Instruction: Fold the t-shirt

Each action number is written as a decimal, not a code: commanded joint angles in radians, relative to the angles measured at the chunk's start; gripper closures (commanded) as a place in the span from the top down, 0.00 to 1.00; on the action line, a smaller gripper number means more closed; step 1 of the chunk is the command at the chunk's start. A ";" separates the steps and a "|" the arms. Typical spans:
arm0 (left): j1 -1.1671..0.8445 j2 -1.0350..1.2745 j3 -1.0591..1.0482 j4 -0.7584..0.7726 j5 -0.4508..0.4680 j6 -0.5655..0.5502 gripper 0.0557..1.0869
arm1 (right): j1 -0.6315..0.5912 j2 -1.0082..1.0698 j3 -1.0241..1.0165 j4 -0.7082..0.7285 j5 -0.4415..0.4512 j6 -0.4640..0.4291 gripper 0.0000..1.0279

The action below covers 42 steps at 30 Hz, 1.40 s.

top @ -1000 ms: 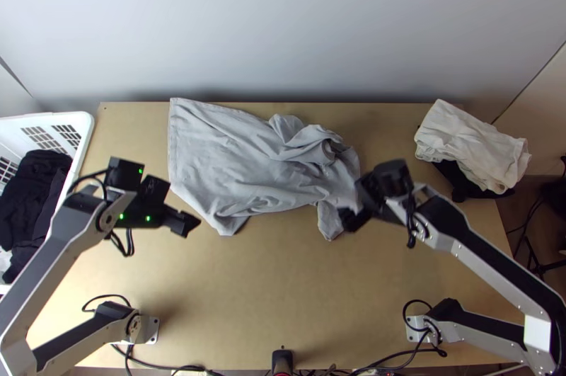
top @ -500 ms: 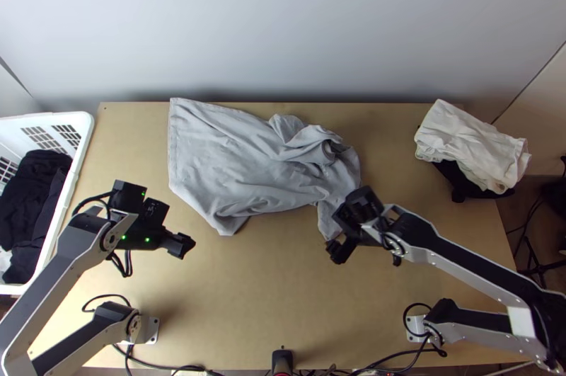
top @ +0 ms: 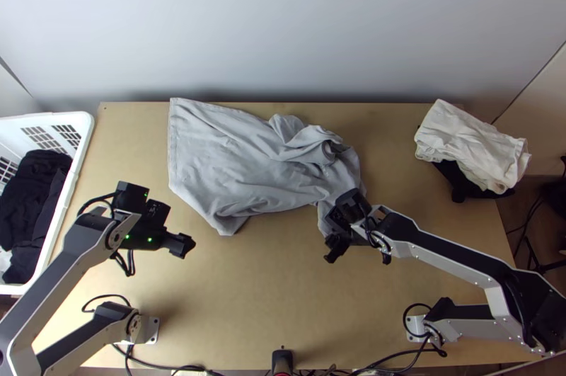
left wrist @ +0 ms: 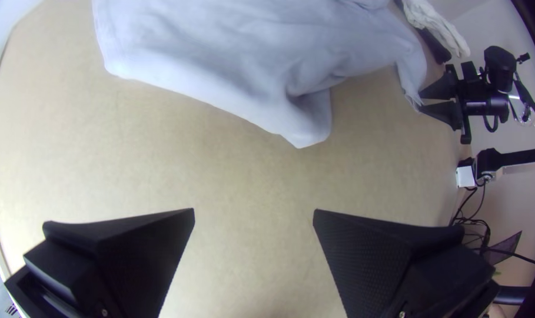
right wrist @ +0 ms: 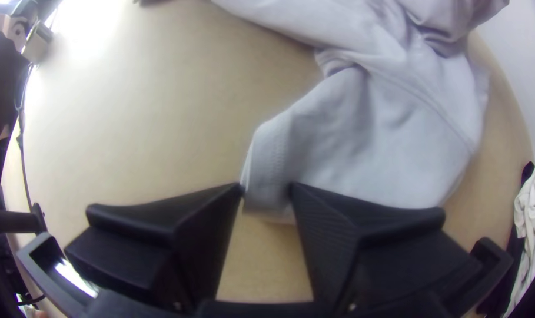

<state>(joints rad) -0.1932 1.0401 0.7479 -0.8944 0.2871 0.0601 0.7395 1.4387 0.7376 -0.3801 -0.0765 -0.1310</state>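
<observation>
T-shirt [top: 247, 163], spread one end, bunched the other: beyond right gripper [right wrist: 266, 186], toward left gripper's [left wrist: 254, 210] side. Long axis slants down to right gripper, the nearer one. Right gripper: partly open, sleeve [right wrist: 338, 135] edge between tips, firm hold can't tell. Left gripper: wide open, empty, T-shirt beyond it. Counts: table [top: 255, 291] 1, T-shirt 1, white cloth [top: 470, 142] 1, grippers 2.

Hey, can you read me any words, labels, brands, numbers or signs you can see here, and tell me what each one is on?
No text can be read anywhere.
Black housing on the left arm: faint pale marks, too small to read.
Grey t-shirt, white basket, white cloth: no lettering I can make out.
</observation>
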 commanded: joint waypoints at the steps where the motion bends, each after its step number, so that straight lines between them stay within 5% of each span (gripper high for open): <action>1: -0.009 0.078 0.021 0.045 0.000 -0.019 0.95 | -0.032 0.023 0.020 0.030 0.007 -0.007 0.02; 26: -0.144 0.500 0.206 0.244 0.026 -0.128 0.94 | -0.130 -0.107 0.238 -0.203 0.006 -0.085 0.03; 32: -0.146 0.575 0.251 0.249 0.070 -0.128 0.58 | -0.157 -0.144 0.238 -0.207 0.006 -0.091 0.03; 36: -0.144 0.568 0.271 0.250 0.087 -0.128 0.08 | -0.163 -0.152 0.235 -0.207 0.006 -0.090 0.03; 42: -0.101 0.443 0.298 0.224 0.087 -0.118 0.03 | -0.167 -0.155 0.238 -0.207 0.004 -0.082 0.03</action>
<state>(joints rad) -0.3256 1.5620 1.0073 -0.6563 0.3660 -0.0643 0.5819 1.2953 0.9714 -0.5861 -0.0715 -0.2176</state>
